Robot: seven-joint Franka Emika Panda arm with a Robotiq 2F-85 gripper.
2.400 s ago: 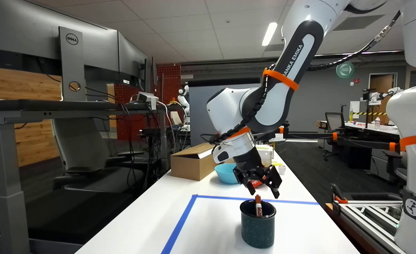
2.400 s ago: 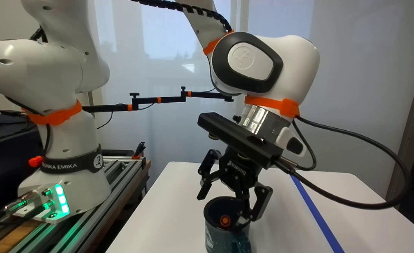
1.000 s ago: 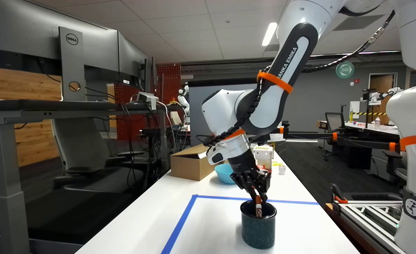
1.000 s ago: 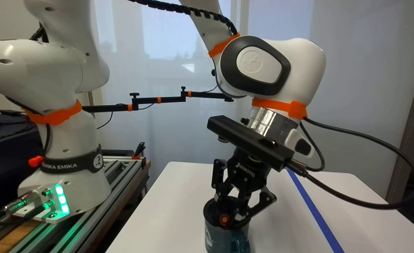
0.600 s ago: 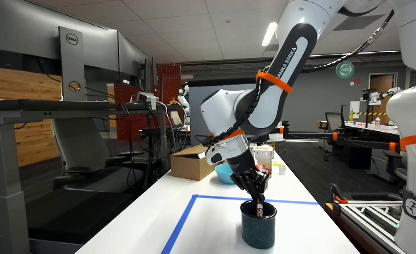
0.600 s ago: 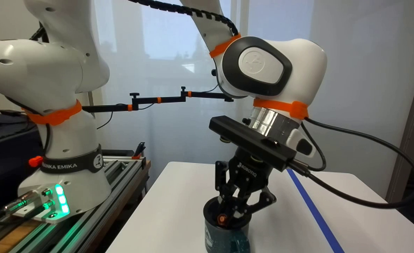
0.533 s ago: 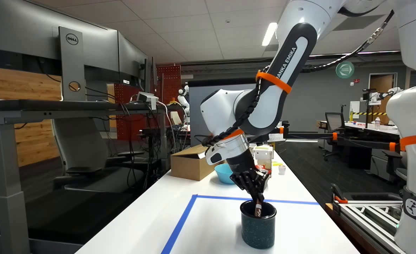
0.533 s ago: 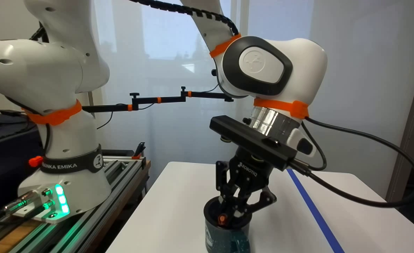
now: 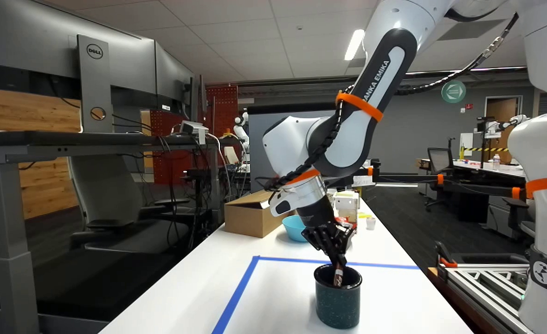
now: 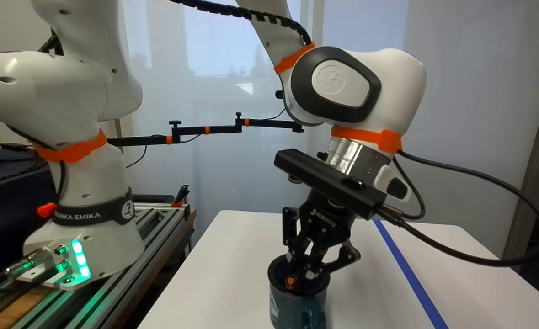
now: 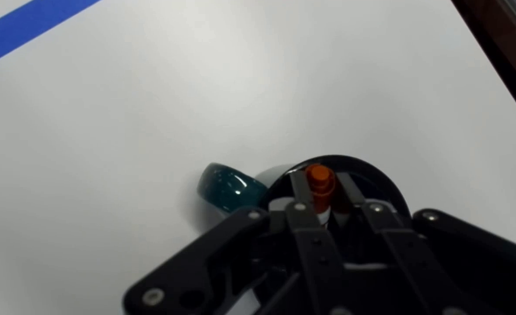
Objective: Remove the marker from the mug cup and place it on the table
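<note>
The marker [image 9: 338,277] has an orange-red cap and stands in the mug cup [image 9: 337,306], slightly tilted, its lower part hidden by the mug wall. Dark green and speckled, the mug rests upright on the white table [image 9: 185,304]. In the wrist view my gripper [image 11: 323,180] is shut on the cap end of the marker [image 11: 321,192], one fingertip on each side. Its fingertips reach just inside the mug's rim. An exterior view shows the orange cap end [image 10: 290,282] at the fingers, in the mug's opening.
Blue tape [image 9: 236,297] outlines an area around the mug. Farther back on the table stand a light blue bowl [image 9: 294,227], a cardboard box [image 9: 252,215], a white cup [image 9: 370,223] and red-and-white clutter [image 9: 347,222]. The table edge [image 11: 498,65] runs along one side.
The gripper has come down to the mug and its fingers have drawn together on the marker's cap. The marker's tilt has changed a little, and the mug has shifted slightly.
</note>
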